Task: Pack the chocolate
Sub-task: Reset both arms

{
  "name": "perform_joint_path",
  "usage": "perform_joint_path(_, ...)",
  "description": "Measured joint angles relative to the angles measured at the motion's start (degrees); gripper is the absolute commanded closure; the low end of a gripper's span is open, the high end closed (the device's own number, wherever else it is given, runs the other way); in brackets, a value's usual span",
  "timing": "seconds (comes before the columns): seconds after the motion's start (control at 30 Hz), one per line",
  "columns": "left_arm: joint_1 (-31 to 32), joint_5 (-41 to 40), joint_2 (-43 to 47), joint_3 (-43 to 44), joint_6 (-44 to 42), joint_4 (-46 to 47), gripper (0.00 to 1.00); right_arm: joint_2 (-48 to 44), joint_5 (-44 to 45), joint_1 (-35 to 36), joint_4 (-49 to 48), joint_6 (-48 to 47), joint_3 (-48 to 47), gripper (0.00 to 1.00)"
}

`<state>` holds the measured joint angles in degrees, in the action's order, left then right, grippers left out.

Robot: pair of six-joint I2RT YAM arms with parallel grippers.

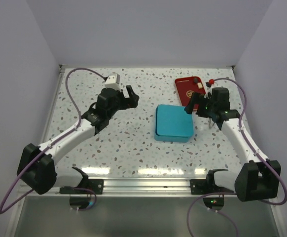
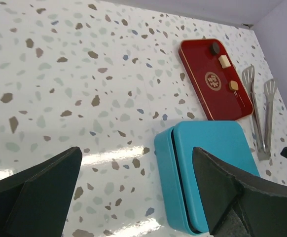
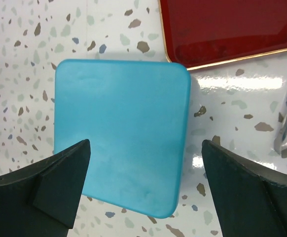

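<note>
I view the whole table (image 1: 133, 148) from high behind its near edge. The left wrist camera looks obliquely forward past the left gripper (image 2: 136, 165). The right wrist camera looks steeply down, close, through the right gripper (image 3: 146, 145). All three share the teal box (image 1: 173, 123), ahead of each hand.

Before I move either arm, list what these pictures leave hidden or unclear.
- Blue box: lid shut, contents hidden in every view.
- Red tray: top view, near end covered by the right gripper; right wrist view, cut by the top edge.
- Chocolate: three pieces show in left wrist view; top view, too small to count.
- Tongs: right wrist view, cut by the right edge.
</note>
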<state>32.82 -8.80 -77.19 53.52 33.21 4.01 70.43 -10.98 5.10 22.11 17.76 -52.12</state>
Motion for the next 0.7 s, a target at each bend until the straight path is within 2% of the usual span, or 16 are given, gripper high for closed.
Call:
perform_joint_path(0.37,-0.55,-14.78,12.7,0.0,-10.45,-9.84,0.0,-2.75,2.21,-5.73,-0.24,-0.9,-0.63,0.01)
perform_joint_path(0.7,-0.55,-18.97,14.16,0.07,-13.94,-12.2,0.0,-6.45,2.25,-8.5,-2.19,-0.76,0.13,0.01)
